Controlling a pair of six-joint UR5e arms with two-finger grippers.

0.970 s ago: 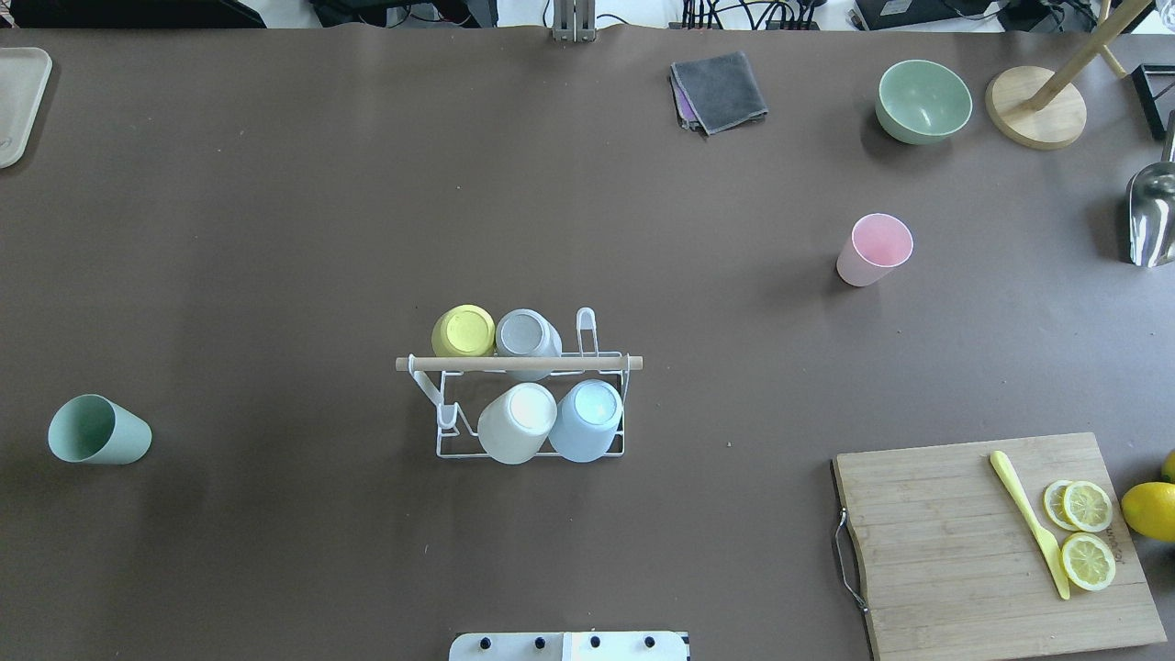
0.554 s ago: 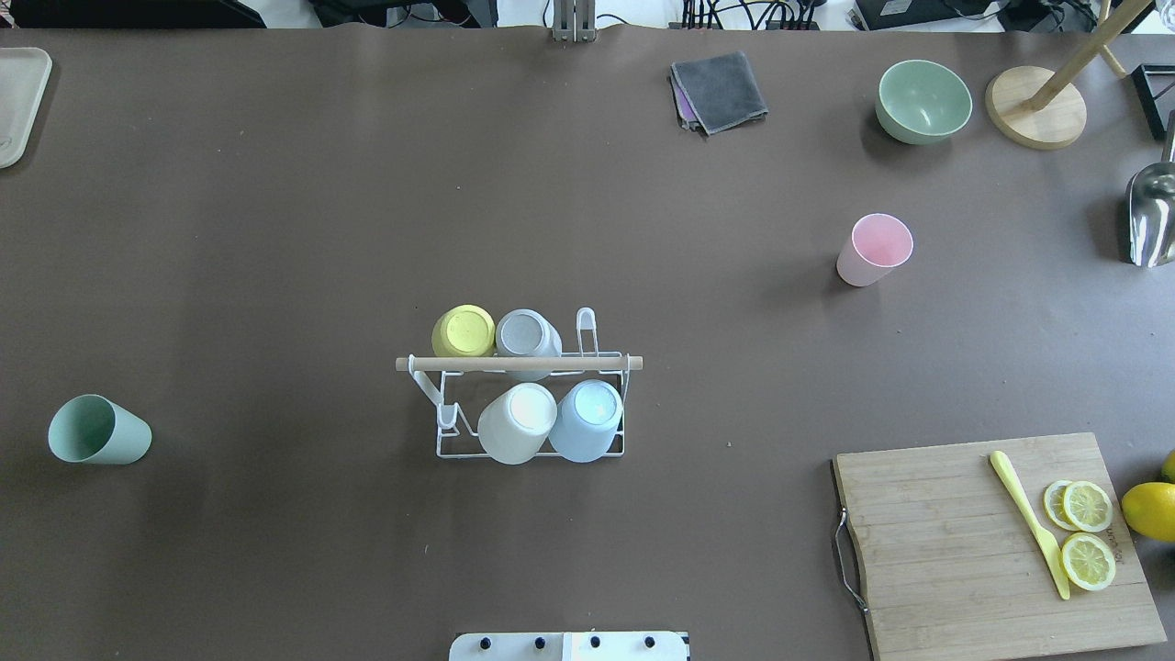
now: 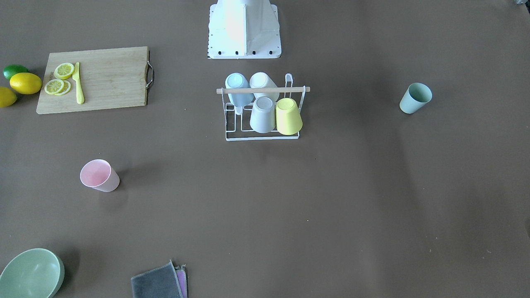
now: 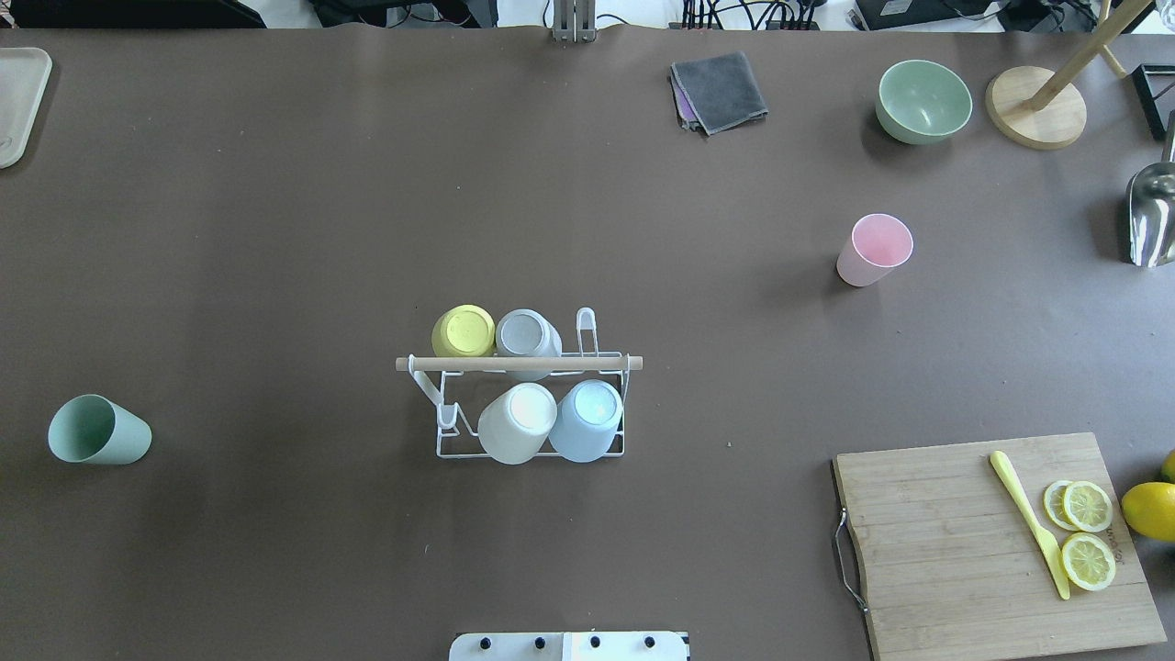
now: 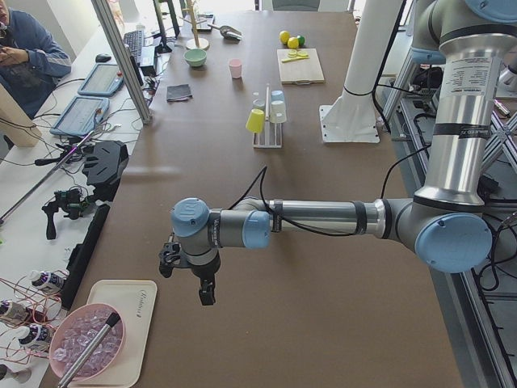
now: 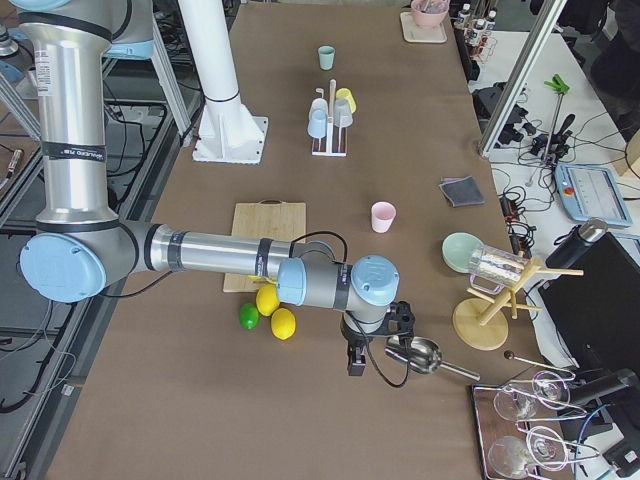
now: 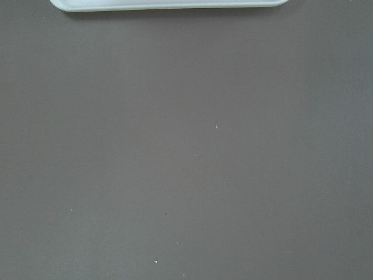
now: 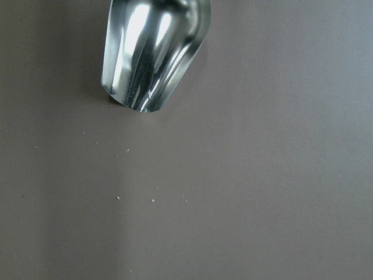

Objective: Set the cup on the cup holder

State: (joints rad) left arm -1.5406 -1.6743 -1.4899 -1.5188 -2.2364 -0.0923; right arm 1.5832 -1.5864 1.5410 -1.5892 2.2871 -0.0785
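The cup holder [image 4: 519, 364] is a white wire rack with a wooden rod, at the table's middle, also in the front view [image 3: 263, 90]. Yellow, grey, white and light blue cups sit upside down on its prongs. A pink cup [image 4: 874, 250] stands upright far right of it. A green cup [image 4: 98, 430] stands upright far left. My left gripper [image 5: 208, 295] shows only in the left side view, over the table's left end; it is open. My right gripper [image 6: 354, 362] shows only in the right side view, beside a metal scoop; it is open.
A cutting board [image 4: 955, 551] with lemon slices and a yellow knife lies front right, lemons beside it. A green bowl [image 4: 923, 101], a grey cloth [image 4: 719, 90], a wooden stand base [image 4: 1035, 115] and the metal scoop [image 4: 1152, 216] are at the back right. A tray [image 4: 18, 101] is back left.
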